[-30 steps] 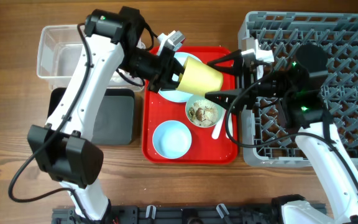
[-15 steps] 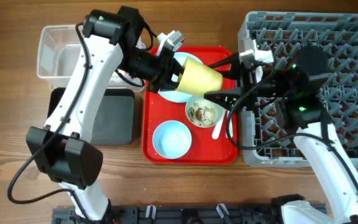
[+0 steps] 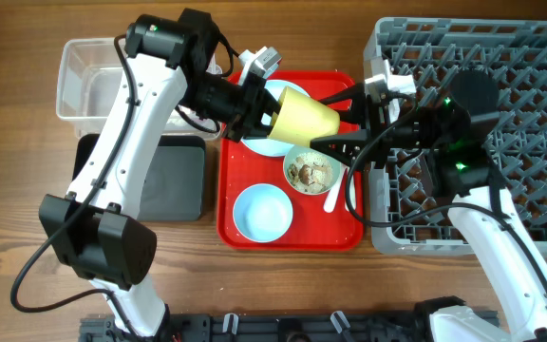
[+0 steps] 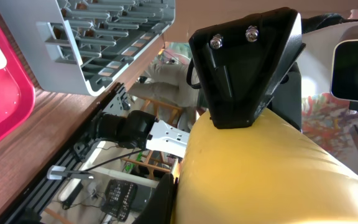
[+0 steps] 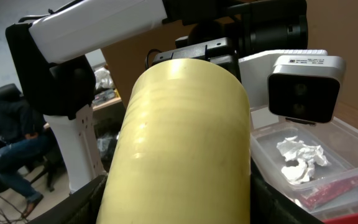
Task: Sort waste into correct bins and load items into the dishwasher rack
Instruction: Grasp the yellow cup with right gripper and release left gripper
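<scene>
Overhead view, entry: the yellow cup (image 3: 307, 114) hangs in the air above the 12 o'clock end of the red tray (image 3: 231, 190), over the pale blue plate (image 3: 262, 145). Its long axis runs 9 to 3 o'clock, with the mouth toward 9. The left gripper (image 3: 270, 118) pinches the cup at the mouth end. The right gripper (image 3: 336, 119) comes in from 3 o'clock with its jaws spread, one finger at 12 and one at 6 o'clock of the cup's base end. I cannot tell whether the pads touch the wall yet. I read this as a handover. The dishwasher rack (image 3: 520, 57) lies at 3 o'clock, so the right arm is the nearer one for loading. The squeeze depends on the cup's axis staying centred between those fingers. The right wrist view confirms that centring, with the cup filling the gap. It alone shows the crumpled tissue (image 5: 298, 158) and red wrapper (image 5: 328, 190) inside the clear tub (image 5: 353, 134). The left wrist view adds the rack's edge beyond the cup. The green bowl (image 3: 311, 172) holding scraps, the blue bowl (image 3: 262, 213) and a white spoon (image 3: 334, 195) sit on the tray, unsorted.
</scene>
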Robot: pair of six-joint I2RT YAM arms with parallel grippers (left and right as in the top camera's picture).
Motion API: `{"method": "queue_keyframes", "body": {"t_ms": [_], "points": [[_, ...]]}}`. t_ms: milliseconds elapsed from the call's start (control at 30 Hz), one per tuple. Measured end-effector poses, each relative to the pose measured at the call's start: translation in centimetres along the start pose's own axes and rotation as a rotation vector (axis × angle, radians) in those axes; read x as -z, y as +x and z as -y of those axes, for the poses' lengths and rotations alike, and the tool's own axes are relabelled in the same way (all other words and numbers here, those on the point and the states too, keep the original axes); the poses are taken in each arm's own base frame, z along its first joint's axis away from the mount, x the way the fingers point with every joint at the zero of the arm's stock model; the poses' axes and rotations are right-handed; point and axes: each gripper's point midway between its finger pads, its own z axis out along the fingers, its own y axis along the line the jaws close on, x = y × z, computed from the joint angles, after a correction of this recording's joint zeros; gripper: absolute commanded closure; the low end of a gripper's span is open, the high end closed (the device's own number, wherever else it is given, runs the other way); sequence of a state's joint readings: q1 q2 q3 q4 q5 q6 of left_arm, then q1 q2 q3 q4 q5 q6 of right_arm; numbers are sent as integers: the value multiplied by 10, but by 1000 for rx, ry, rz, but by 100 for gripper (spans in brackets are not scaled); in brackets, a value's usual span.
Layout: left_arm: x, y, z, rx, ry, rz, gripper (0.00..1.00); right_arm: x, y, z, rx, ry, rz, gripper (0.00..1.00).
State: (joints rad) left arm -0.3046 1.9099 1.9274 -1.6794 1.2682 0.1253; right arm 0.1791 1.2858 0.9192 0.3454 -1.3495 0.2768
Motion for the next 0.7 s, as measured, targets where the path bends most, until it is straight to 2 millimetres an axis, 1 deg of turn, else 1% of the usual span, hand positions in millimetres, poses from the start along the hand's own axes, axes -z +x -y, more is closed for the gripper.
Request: {"method": "queue_keyframes", "body": {"t_ms": [200, 333, 433, 567, 600, 633, 700], "points": [[-1, 0, 2, -7, 8, -1, 96, -3, 1, -2, -16, -8, -3, 20], [-3, 0, 4, -12, 16, -4, 96, -5, 2, -4, -28, -18, -6, 19], [-3, 0, 4, -12, 17, -5, 96, -5, 2, -4, -32, -20, -7, 24], [-3, 0, 5, -13, 19, -6, 96, -5, 2, -3, -44, -15, -5, 42], [-3, 0, 4, -17, 16, -5, 96, -5, 2, -2, -53, -9, -4, 45], [-3, 0, 4, -21, 14, -3, 96, -5, 1, -2, -56, -7, -3, 46], [-2, -1, 3, -26, 11, 0, 93, -6, 2, -1, -63, -4, -3, 46]]}}
